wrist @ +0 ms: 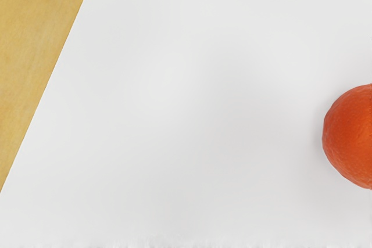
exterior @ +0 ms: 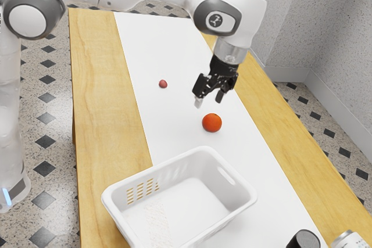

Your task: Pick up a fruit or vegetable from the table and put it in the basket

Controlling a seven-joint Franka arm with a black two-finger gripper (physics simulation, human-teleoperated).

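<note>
While the jaws hung apart and empty over the counter (exterior: 104, 97), the orange (exterior: 212, 122) lay at one o'clock from the empty basket (exterior: 200, 166) in the exterior view. Grasping, carrying and release all remained.

The basket (exterior: 237, 201) was plain white, the orange (exterior: 212, 123) a deep reddish-orange, the little round fruit (exterior: 163, 84) kinda dusky red, the table (exterior: 104, 103) yellowy wood grain with a white strip (exterior: 165, 45), and the floor (exterior: 43, 169) speckled beige with dark diamonds, lol.
</note>
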